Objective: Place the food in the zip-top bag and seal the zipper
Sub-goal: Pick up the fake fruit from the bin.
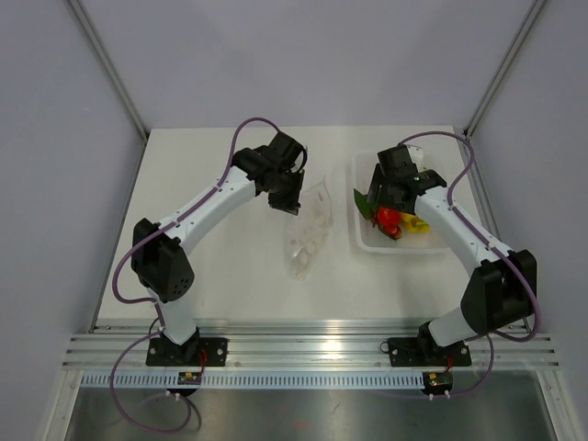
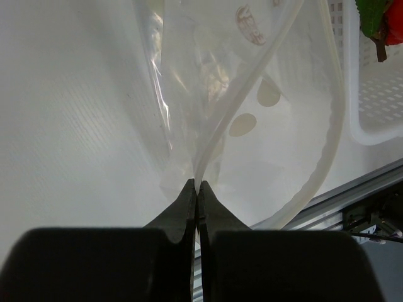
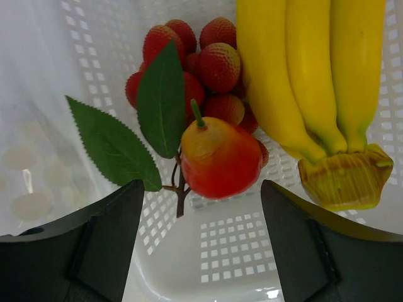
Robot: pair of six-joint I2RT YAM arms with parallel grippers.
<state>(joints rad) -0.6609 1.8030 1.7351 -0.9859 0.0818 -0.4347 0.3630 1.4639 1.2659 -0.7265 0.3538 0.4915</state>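
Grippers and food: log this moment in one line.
left gripper: shut on zip-top bag rim | right gripper: open over white basket | bananas, red fruit cluster: in basket, unbagged

White table (image 1: 202, 276) carries zip-top bag (image 1: 308, 234) and tray (image 1: 404, 249).

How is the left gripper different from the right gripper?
The left gripper is shut, pinching the zip-top bag by its edge; the right gripper is open, holding nothing. The left is outside the white basket; the right hangs over it, above the bananas and red fruits. Both are dark.
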